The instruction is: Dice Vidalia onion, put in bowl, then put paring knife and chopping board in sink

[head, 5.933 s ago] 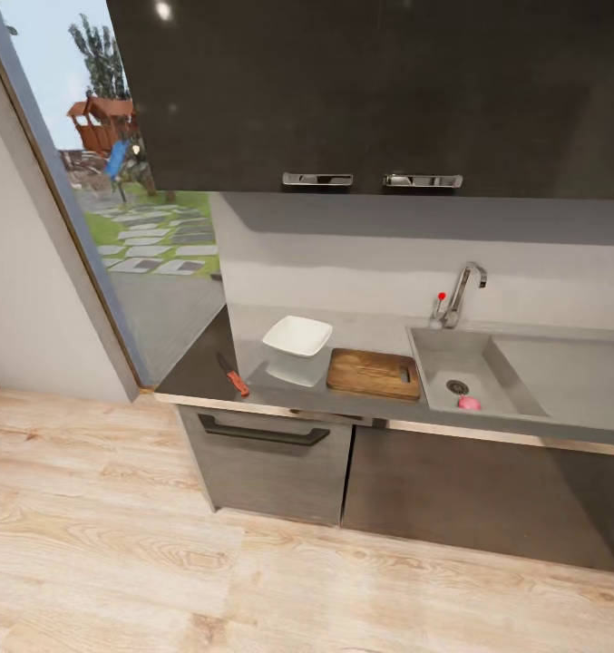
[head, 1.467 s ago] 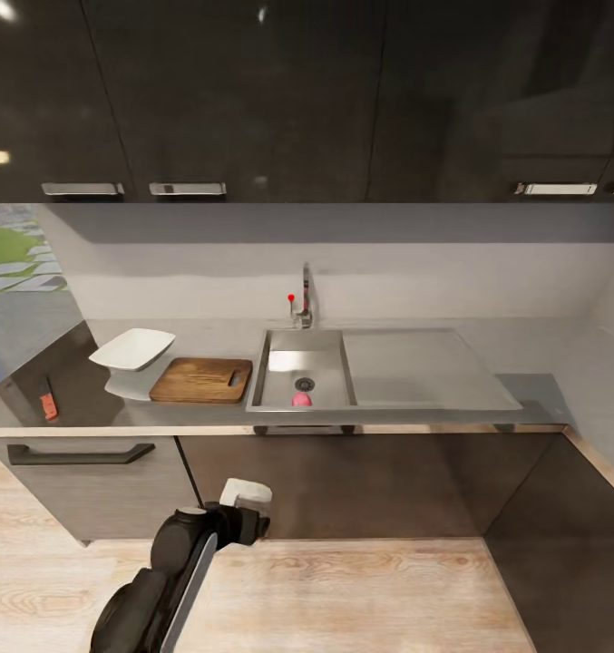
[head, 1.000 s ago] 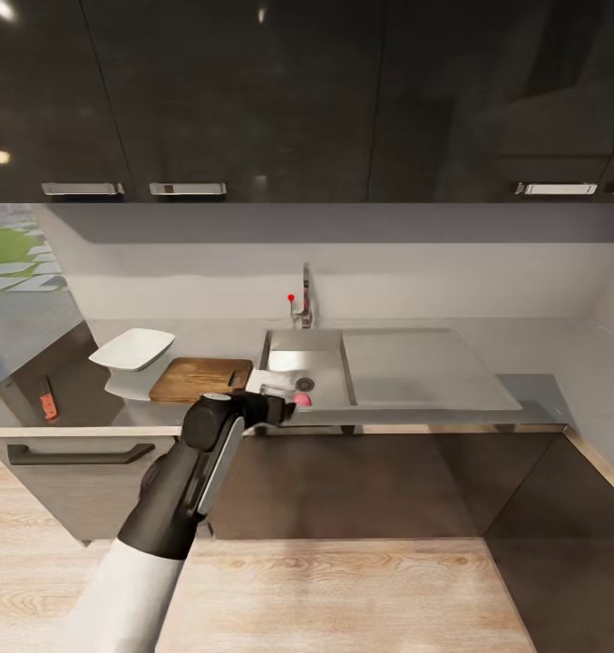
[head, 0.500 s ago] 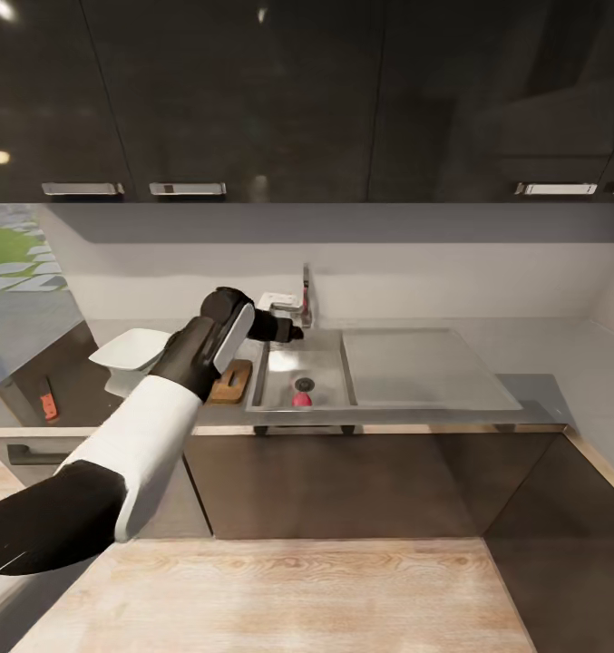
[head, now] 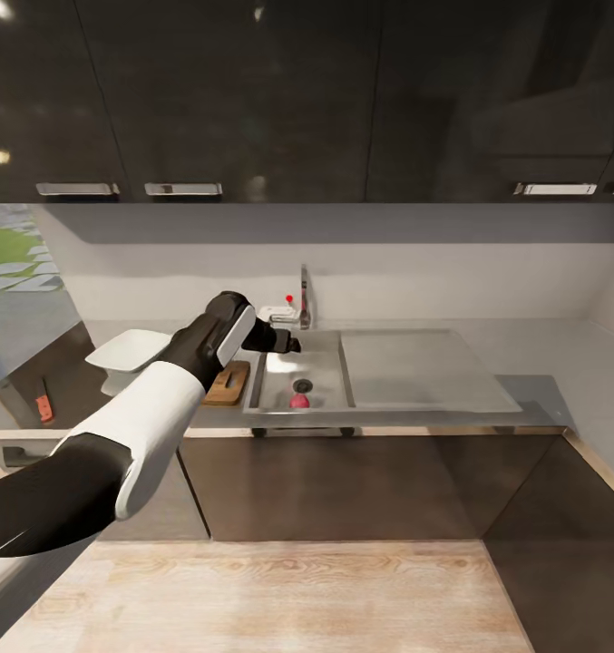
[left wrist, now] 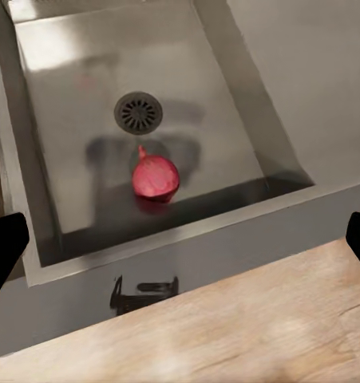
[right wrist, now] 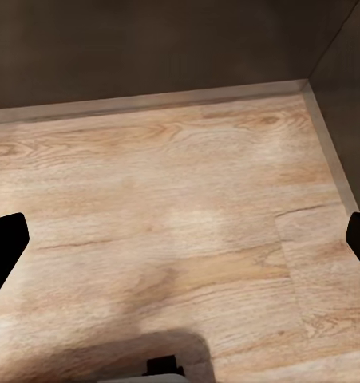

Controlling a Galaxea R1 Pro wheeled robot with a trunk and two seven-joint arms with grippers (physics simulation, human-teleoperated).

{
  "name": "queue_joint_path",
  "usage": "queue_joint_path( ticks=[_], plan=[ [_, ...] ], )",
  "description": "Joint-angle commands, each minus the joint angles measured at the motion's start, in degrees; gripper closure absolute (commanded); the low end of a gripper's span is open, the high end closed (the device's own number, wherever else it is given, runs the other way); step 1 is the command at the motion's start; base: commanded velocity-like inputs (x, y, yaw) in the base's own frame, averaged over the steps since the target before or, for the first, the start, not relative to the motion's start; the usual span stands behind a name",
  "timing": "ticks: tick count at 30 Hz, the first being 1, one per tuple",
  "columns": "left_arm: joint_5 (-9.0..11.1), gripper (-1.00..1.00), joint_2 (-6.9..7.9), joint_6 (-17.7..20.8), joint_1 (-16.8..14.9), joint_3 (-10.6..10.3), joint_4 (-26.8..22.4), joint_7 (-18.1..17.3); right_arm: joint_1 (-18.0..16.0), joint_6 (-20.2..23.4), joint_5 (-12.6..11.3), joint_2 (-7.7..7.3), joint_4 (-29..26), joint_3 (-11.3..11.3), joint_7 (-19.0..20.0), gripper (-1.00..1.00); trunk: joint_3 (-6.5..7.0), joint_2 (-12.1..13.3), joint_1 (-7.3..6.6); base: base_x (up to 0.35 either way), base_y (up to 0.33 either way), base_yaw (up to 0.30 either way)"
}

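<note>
Onion: the onion [left wrist: 156,177] lay on the sink floor just beside the drain [left wrist: 139,112], near the centre of your left wrist frame. It looked pinkish-red there, not pale, and it was whole and untouched. In the head view it sat at [head: 299,401], just left of frame centre.

Sink: the sink [head: 320,355] held nothing but the onion, so the knife and board steps were not done.

Board: the board [head: 229,384] lay on the countertop [head: 542,392] beside the sink's left rim, half hidden behind your left arm, with nothing cut on the part you could see.

Bowl: the bowl [head: 125,350] stood left of the board, and no onion showed in it.

Knife: the knife [head: 43,407] lay at the far left edge of the frame, well apart from the board.

Progress: by my reading every step was left. You were only at the first reach.

Left gripper: the left gripper [head: 287,337] hung above the basin's upper left corner, near the tap [head: 302,299], fingers wide apart with nothing between them.

Right gripper: the right gripper [right wrist: 180,239] pointed at the wooden floor, fingers spread and empty.

Change: half a second earlier the gripper sat a touch higher against the tap. It had eased lower toward the basin, and the head camera had shifted slightly.
</note>
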Motion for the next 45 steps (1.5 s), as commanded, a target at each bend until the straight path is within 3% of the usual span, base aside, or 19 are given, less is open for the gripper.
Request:
queue_joint_path(
  ticks=[1, 16, 38, 45],
  plan=[
    [0.1, -1.0, 0.03, 0.2, -0.1, -0.1, 0.1, 0.0, 0.0, -0.1, -0.5, -0.07, -0.1, 0.5, -0.3, -1.0, -0.11, -0.1, 0.05, 0.175, -0.17, 0.0],
    [0.1, -1.0, 0.09, 0.2, -0.1, -0.1, 5.0, 0.1, 0.0, -0.1, -0.5, -0.07, -0.1, 0.5, -0.3, -1.0, -0.26, -0.1, 0.05, 0.211, -0.205, 0.0],
    [-0.1, -1.0, 0.62, 0.1, 0.3, 0.0, 8.6, 0.3, 0.0, 0.0, -0.5, -0.07, 0.0, 0.5, -0.3, -1.0, -1.85, -0.1, 0.05, 0.127, -0.11, 0.0],
    [-0.1, -1.0, 1.35, 0.0, 1.9, 0.1, 11.0, 0.3, 0.0, 0.0, -0.5, -0.07, 0.0, 0.5, -0.3, -1.0, -2.42, -0.1, 0.05, 0.01, -0.009, 0.0]
  ],
)
